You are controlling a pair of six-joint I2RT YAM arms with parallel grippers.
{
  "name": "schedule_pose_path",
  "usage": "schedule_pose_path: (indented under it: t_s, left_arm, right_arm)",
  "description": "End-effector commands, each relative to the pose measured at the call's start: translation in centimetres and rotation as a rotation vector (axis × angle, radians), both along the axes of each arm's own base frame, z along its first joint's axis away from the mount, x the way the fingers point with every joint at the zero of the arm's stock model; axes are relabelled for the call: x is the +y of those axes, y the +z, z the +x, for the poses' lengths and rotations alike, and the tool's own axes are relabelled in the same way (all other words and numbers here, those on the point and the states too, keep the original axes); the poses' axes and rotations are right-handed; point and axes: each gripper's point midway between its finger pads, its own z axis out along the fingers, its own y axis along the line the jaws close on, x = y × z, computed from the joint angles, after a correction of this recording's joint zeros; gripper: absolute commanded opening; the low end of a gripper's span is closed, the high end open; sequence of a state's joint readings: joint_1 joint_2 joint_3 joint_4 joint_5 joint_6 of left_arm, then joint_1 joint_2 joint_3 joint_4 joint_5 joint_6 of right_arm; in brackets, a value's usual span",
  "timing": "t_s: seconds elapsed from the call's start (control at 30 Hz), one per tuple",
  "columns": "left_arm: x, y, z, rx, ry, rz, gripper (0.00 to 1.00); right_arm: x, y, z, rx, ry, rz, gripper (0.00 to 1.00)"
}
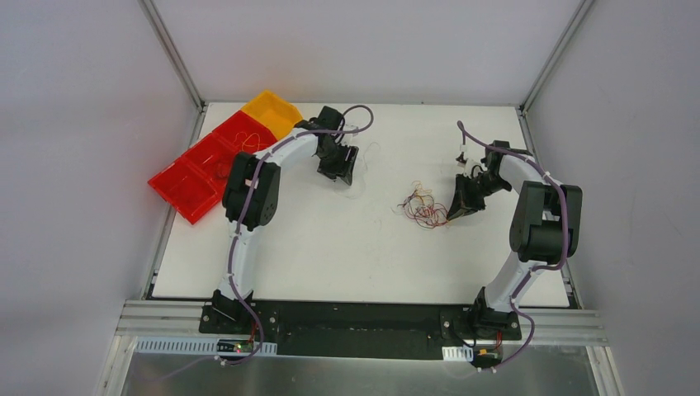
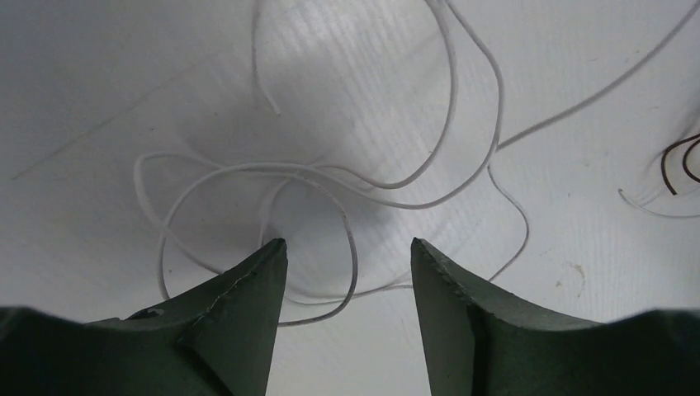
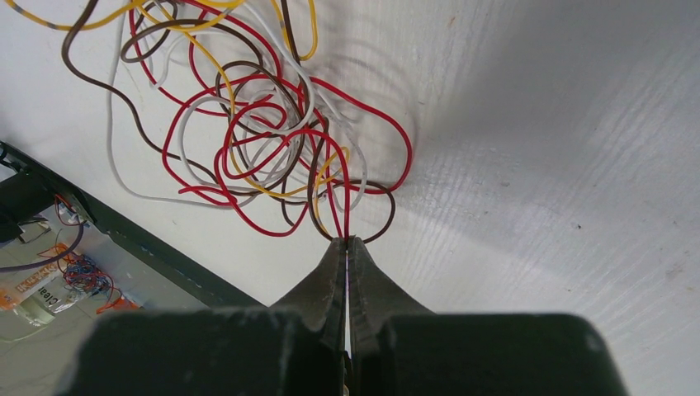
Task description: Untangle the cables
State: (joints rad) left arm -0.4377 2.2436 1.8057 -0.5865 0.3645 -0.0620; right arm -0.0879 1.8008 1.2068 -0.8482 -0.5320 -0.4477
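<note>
A tangle of thin red, yellow, white and brown cables (image 1: 423, 206) lies on the white table right of centre. In the right wrist view the tangle (image 3: 264, 132) sits just ahead of my right gripper (image 3: 347, 239), which is shut with a red strand running in between its tips. From above, the right gripper (image 1: 456, 213) is at the tangle's right edge. Loose white cables (image 2: 330, 177) curl on the table under my left gripper (image 2: 348, 246), which is open, with one white loop lying between the fingers. The left gripper (image 1: 345, 177) is at the back centre-left.
Red bins (image 1: 198, 177) and an orange bin (image 1: 272, 111) stand in a diagonal row at the back left. A dark wire end (image 2: 681, 161) shows at the right edge of the left wrist view. The table's front edge (image 3: 165, 256) is well clear of the tangle.
</note>
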Motion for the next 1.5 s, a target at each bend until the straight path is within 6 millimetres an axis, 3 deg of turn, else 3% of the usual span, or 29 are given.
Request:
schedule_pose_path:
  t_s: [0.0,0.13,0.33,0.4,0.6,0.8,1.03,1.17,1.23,1.3,1.47]
  left_arm:
    - [1.4,2.7,0.4,-0.052,0.094,0.048,0.55]
    - [1.2,4.0,0.3,-0.090,0.073,0.045,0.55]
    - [1.4,7.4,1.9,-0.205,0.057,0.053,0.52]
    - [1.5,7.6,2.0,-0.215,0.055,0.057,0.52]
    - [3.0,4.5,0.8,-0.143,0.045,0.142,0.53]
    - [2.5,2.4,-0.5,-0.055,0.027,0.132,0.52]
    - [1.9,0.5,-0.9,0.004,0.022,0.115,0.39]
    - [1.8,0.4,-0.4,-0.007,0.021,0.118,0.30]
    - [1.7,1.2,0.0,-0.031,0.013,0.110,0.16]
    - [1.5,3.4,0.6,-0.081,0.005,0.091,0.00]
    - [2.6,12.6,3.8,-0.255,0.057,-0.048,0.00]
  right_arm:
    - [0.3,1.1,0.1,-0.021,-0.007,0.019,0.00]
    - [0.4,1.0,0.0,-0.014,-0.012,0.021,0.00]
    - [0.4,0.8,-0.2,-0.004,-0.013,0.025,0.00]
    - [0.5,0.7,-0.3,0.003,-0.015,0.027,0.00]
    - [0.5,0.8,-0.2,0.006,-0.013,0.028,0.00]
    - [0.4,0.7,-0.5,0.016,-0.010,0.025,0.00]
    - [0.4,0.8,-0.2,0.023,-0.013,0.026,0.00]
    - [0.3,1.0,0.0,0.017,-0.013,0.024,0.00]
    - [0.3,1.0,0.0,0.019,-0.011,0.024,0.00]
    - [0.2,1.0,-0.1,0.018,-0.011,0.021,0.00]
    - [0.2,1.1,0.0,0.013,-0.012,0.023,0.00]
